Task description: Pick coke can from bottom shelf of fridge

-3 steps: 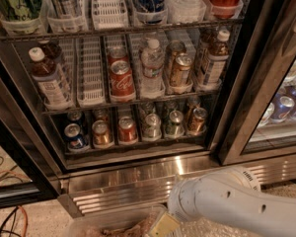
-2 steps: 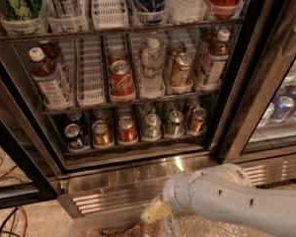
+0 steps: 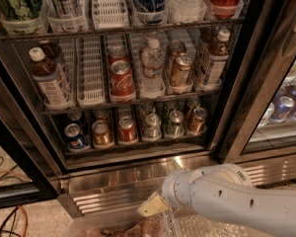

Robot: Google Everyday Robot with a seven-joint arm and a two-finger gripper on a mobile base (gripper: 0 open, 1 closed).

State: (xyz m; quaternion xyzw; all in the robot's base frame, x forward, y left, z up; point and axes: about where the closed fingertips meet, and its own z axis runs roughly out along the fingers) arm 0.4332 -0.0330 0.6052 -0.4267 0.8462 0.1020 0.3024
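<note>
The fridge [image 3: 133, 174] stands with its left door open, above a ribbed steel base. The bottom shelf [image 3: 138, 146] holds a row of short cans in pale trays. The coke can [image 3: 127, 129], red with a silver top, stands third from the left. A gold-orange can [image 3: 102, 132] is on its left and a silver can [image 3: 152, 126] on its right. A blue Pepsi can [image 3: 75, 136] is at the far left. My gripper [image 3: 153, 205] is low in front of the steel base, below and slightly right of the coke can, well apart from it. It is at the end of my white arm [image 3: 227, 199].
A larger Coke can [image 3: 122, 78], bottles and a gold can [image 3: 180, 69] stand on the middle rack. The black door post [image 3: 241, 112] bounds the shelf on the right, with Pepsi cans [image 3: 285, 107] behind the closed glass. A translucent bin [image 3: 118, 226] lies below the gripper. Cables [image 3: 10, 221] lie on the floor at left.
My arm has swung left, bringing the gripper nearer the fridge base. The cans have not moved.
</note>
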